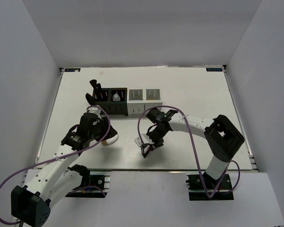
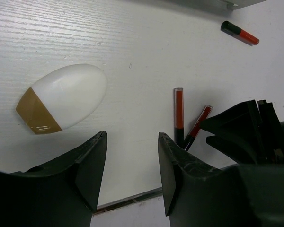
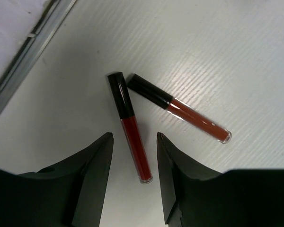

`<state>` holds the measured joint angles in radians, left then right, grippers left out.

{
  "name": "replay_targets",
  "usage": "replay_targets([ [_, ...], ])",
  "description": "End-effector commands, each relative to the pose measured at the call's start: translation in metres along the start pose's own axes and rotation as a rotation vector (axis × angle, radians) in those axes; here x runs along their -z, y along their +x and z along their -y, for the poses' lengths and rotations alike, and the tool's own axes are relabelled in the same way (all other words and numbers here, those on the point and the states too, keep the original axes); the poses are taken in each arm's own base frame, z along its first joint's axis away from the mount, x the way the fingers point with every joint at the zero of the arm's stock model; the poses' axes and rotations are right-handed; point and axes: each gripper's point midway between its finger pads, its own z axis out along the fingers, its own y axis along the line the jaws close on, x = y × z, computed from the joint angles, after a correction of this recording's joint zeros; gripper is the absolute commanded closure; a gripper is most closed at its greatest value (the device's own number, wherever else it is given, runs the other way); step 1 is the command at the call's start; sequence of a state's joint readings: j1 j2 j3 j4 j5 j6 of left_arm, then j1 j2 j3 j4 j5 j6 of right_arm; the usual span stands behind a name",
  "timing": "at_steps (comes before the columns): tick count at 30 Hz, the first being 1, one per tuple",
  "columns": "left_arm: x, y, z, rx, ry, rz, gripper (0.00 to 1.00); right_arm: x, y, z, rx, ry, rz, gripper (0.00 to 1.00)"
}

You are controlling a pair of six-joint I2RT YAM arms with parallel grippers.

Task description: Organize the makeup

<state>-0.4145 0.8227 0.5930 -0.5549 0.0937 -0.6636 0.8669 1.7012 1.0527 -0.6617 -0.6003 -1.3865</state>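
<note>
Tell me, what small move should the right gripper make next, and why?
Probably lower straight down and close on the stick below it. The right gripper is open above the table, the red end of this stick lies between its jaws, and the second stick angles away, so one alone could likely be gripped.

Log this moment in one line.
left pincer: open, empty, near egg-shaped sponge | right pincer: open, empty, above red stick

Your left wrist view hides the lower ends of the red sticks (image 2: 179,106) behind the left gripper (image 2: 131,138); from above, the organizer (image 1: 117,110) contents are too small to tell.
</note>
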Motion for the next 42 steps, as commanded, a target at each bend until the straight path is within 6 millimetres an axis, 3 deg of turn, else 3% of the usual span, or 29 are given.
replay_targets([
  [1, 0.001, -0.002, 0.004, 0.002, 0.023, 0.013, 0.43, 0.0, -0.008, 0.018, 0.019, 0.024, 0.004, 0.52],
  [12, -0.004, 0.002, 0.004, -0.001, 0.034, -0.005, 0.42, -0.022, 0.0, 0.012, 0.031, -0.057, -0.046, 0.53],
  [20, -0.016, 0.023, -0.001, 0.006, 0.047, -0.078, 0.42, -0.03, 0.008, 0.015, -0.022, -0.075, -0.086, 0.64],
  [23, -0.02, 0.032, -0.001, 0.006, 0.068, -0.116, 0.42, -0.032, 0.014, 0.008, -0.049, -0.081, -0.104, 0.73],
  [27, -0.027, 0.042, 0.0, -0.007, 0.091, -0.162, 0.43, -0.027, 0.018, 0.008, -0.136, -0.043, -0.109, 1.0],
  [28, -0.03, 0.047, -0.003, -0.004, 0.085, -0.186, 0.43, -0.025, 0.016, 0.007, -0.15, -0.039, -0.104, 1.0],
  [31, -0.035, 0.056, -0.007, -0.001, 0.068, -0.228, 0.44, -0.007, -0.009, 0.02, -0.209, 0.022, -0.032, 1.0],
  [36, -0.042, 0.063, -0.014, 0.002, 0.045, -0.264, 0.44, 0.057, -0.07, 0.067, -0.307, 0.174, 0.179, 1.0],
  [41, -0.046, 0.07, -0.025, 0.004, -0.016, -0.288, 0.44, 0.118, -0.107, 0.105, -0.288, 0.32, 0.337, 1.0],
  [42, -0.047, 0.071, -0.027, 0.006, -0.027, -0.294, 0.44, 0.132, -0.105, 0.113, -0.296, 0.358, 0.361, 1.0],
])
